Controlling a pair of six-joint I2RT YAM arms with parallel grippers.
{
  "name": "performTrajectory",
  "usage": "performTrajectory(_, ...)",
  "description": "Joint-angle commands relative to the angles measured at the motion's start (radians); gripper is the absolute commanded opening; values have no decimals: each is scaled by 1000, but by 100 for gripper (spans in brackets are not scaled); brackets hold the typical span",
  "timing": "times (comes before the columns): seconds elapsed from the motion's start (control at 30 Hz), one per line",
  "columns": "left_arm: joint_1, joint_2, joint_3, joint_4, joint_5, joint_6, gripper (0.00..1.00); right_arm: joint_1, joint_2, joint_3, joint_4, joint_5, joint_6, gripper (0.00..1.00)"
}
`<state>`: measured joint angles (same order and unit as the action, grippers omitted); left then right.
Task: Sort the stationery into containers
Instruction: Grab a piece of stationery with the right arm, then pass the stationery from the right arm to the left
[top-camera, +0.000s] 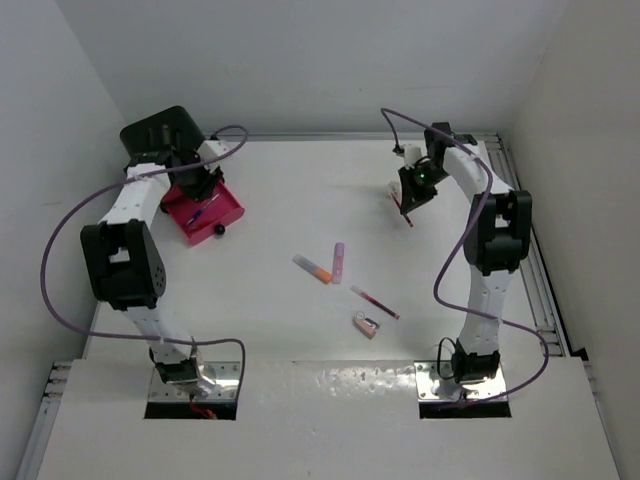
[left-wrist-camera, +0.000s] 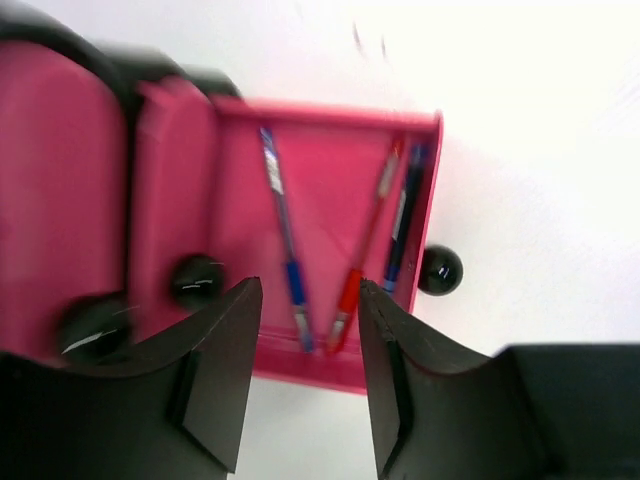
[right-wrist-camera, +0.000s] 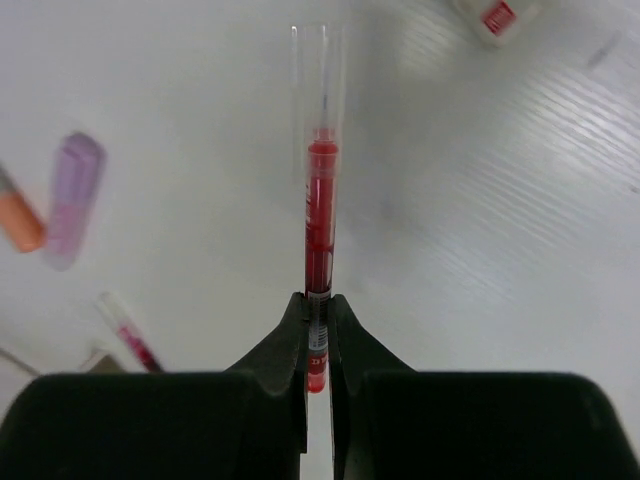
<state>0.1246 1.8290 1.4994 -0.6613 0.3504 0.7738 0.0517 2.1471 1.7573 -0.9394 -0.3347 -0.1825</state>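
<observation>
Left gripper (left-wrist-camera: 308, 305): spread open, nothing between the fingers, hovering over the pulled-out pink drawer (left-wrist-camera: 330, 170) of the black cabinet (top-camera: 158, 130). In the drawer just ahead of the fingertips: blue pen (left-wrist-camera: 284, 230), drawer red pen (left-wrist-camera: 365, 245), second blue pen (left-wrist-camera: 403, 220) along the wall. On the table (top-camera: 280, 180), well apart from both claws: orange-and-white marker (top-camera: 313, 267) beside lilac marker (top-camera: 339, 262), loose red pen (top-camera: 374, 302), small eraser block (top-camera: 367, 324). Right gripper (right-wrist-camera: 318, 315): clamped on held red pen (right-wrist-camera: 319, 220), barrel sticking straight out ahead of the fingertips.
</observation>
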Motion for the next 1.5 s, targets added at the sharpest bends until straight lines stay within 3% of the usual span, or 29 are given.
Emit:
performTrajectory(0.0,-52,-184,25,72,151,33,50,14,-52,79,-105,-206,34,0)
performTrajectory(0.13,-201,-302,-22,51,219,175,50,45,-69,79,-157,-401,63,0)
performTrajectory(0.23,-380,-416,-103,66,217,286,50,98,-72,91,-200,-495,57,0)
performTrajectory(0.5,-635,-461,-201,95,203,379,49,187,-39,166,-392,-655,-38,0)
performTrajectory(0.73,-740,-491,-315,260,153,421,50,254,-61,157,-458,-679,-109,0)
performTrajectory(0.97,-801,-482,-347,317,124,435,50,292,-78,149,-460,-678,-109,0)
performTrajectory(1.47,-838,-458,-370,307,108,473,50,358,-104,160,-480,-665,-146,0)
